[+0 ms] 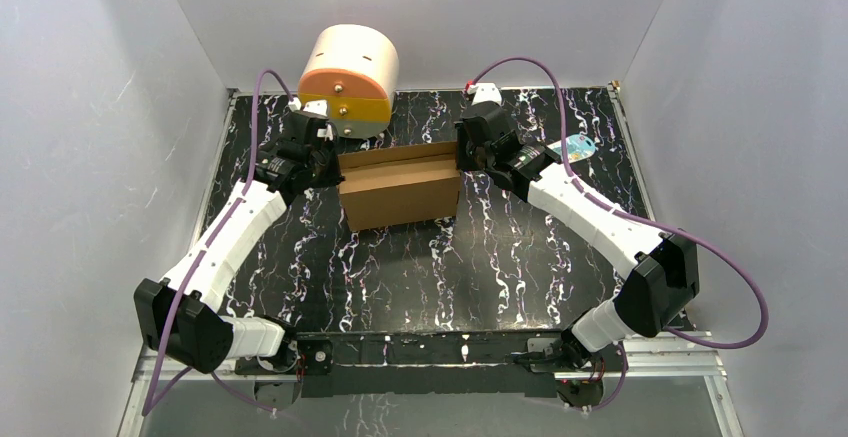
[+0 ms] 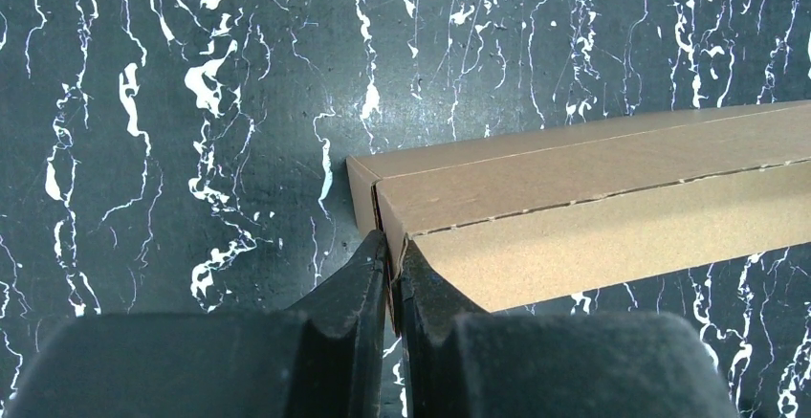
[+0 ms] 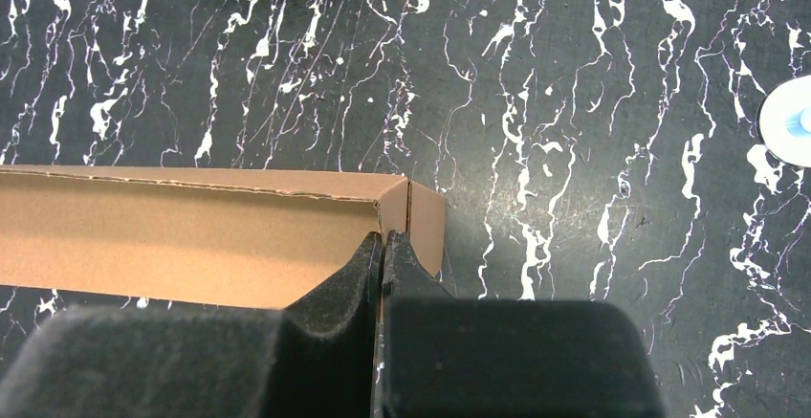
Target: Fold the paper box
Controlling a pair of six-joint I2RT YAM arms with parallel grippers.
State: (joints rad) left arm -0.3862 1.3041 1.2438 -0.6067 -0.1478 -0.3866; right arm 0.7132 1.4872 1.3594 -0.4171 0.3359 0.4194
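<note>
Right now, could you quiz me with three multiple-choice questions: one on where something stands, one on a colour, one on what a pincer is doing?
1. Where is the round drum relative to the box?
A) beyond it, at the back
B) inside it
C) in front of it

2. The box's colour?
A) white
B) brown
C) blue

3. The left gripper is:
A) hanging open
B) holding the drum
C) pinching the box's end wall

Answers:
1 A, it stands past the box's far left corner.
2 B, plain brown cardboard.
3 C, it clamps the wall, like the right gripper at the opposite end.
</note>
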